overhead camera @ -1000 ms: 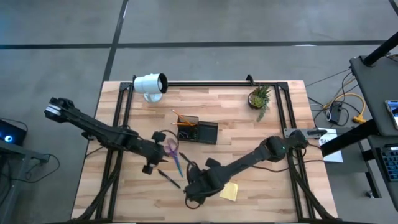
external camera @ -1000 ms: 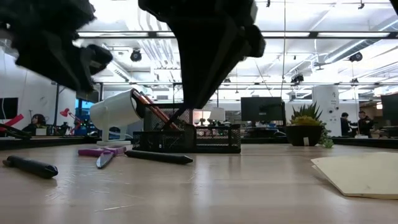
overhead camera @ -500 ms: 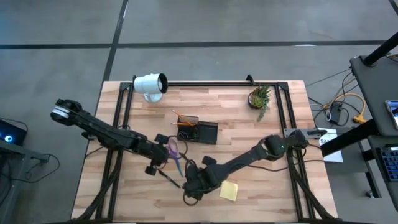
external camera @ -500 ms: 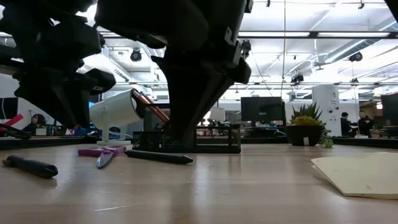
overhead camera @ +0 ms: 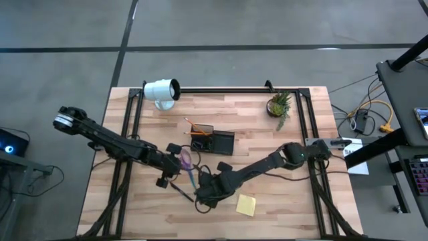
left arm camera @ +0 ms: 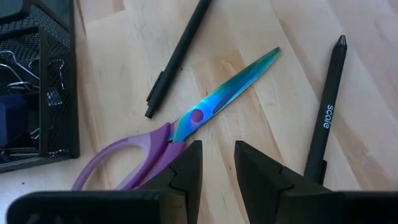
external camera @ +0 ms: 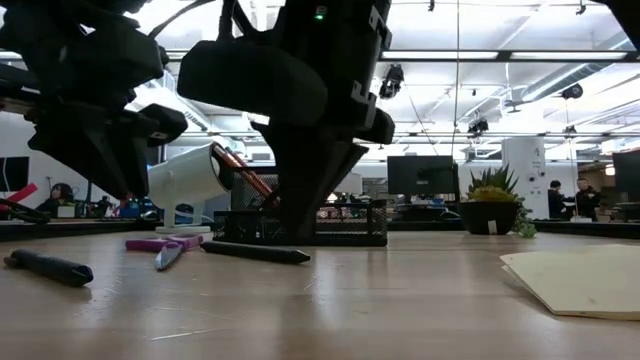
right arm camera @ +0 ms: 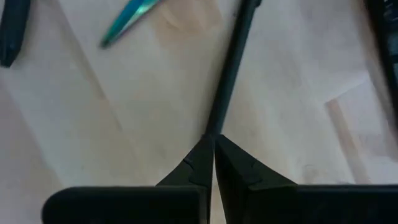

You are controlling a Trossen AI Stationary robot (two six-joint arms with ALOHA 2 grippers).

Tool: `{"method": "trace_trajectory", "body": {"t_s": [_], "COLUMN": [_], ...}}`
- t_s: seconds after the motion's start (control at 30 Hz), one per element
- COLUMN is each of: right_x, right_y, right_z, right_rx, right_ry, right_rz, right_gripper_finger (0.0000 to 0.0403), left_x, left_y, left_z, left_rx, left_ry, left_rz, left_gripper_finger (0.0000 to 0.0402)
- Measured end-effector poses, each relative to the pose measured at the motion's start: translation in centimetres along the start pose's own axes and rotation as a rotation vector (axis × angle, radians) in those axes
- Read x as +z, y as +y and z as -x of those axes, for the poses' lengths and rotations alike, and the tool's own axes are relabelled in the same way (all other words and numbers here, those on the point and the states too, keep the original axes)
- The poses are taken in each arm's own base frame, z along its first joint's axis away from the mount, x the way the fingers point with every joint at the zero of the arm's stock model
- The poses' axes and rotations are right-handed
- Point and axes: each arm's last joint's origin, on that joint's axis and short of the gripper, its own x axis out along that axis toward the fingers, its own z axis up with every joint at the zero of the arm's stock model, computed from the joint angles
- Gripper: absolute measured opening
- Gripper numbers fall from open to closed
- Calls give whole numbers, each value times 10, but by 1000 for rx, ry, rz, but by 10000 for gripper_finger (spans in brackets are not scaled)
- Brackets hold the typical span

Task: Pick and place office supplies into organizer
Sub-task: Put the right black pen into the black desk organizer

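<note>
Pens are the nearest concern: two dark ones lie loose on the wood, a black pen (external camera: 48, 267) close to the low camera at the table's near left, and a second dark pen (right arm camera: 229, 68) farther in, running out from the tips of the right gripper (right arm camera: 213, 144), whose fingers are pressed together with the pen's end right at their point; whether they truly pinch it I cannot tell. Both pens look light, stiff and smooth, so they would likely roll or skid if nudged; a grip across the barrel near its middle seems safest. To the right, near the front, lies one yellow sticky-note pad (overhead camera: 245, 205), flat and soft-edged, probably best slid up by one edge. Just past the pens, the single pair of purple-handled scissors (left arm camera: 180, 127) rests flat between them, blades closed; it looks heavier and rigid, with slick metal blades, so the pivot or the handle neck should give the surest hold. The left gripper (left arm camera: 217, 165) hangs directly over that spot, fingers slightly spread with a narrow gap, holding nothing. Behind them stands the one black mesh organizer (overhead camera: 212, 141), near the table's centre, already holding two orange pencils (overhead camera: 192, 125) leaning out of its taller section and some binder clips (left arm camera: 18, 65). Farthest back are one white cylinder (overhead camera: 162, 90) and one potted plant (overhead camera: 279, 105).
</note>
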Motion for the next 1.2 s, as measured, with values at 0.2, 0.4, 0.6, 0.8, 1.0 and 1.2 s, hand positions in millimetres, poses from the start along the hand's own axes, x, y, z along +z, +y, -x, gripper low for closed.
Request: {"method": "trace_trajectory", "body": {"t_s": [0.2, 0.4, 0.6, 0.8, 1.0, 1.2], "right_x": [-2, -1, -4, -5, -5, -5], "right_y": [0, -2, -4, -3, -3, -3], "right_z": [-4, -8, -16, -17, -18, -18], "right_rx": [19, 20, 14, 17, 19, 19], "right_ry": [22, 20, 26, 25, 22, 23], "right_rz": [-3, -13, -17, -14, -15, -15], "right_gripper_finger": [8, 8, 8, 9, 9, 9], "left_x": [0, 0, 1, 2, 11, 18], "left_y": [0, 0, 0, 3, 9, 17], "left_z": [0, 0, 2, 3, 6, 6], "left_rx": [2, 2, 7, 77, 157, 112], "left_ry": [1, 1, -8, -11, -42, -114], "left_rz": [-24, -37, -53, -139, -209, -214], "left_gripper_finger": [79, 79, 79, 79, 79, 81]}}
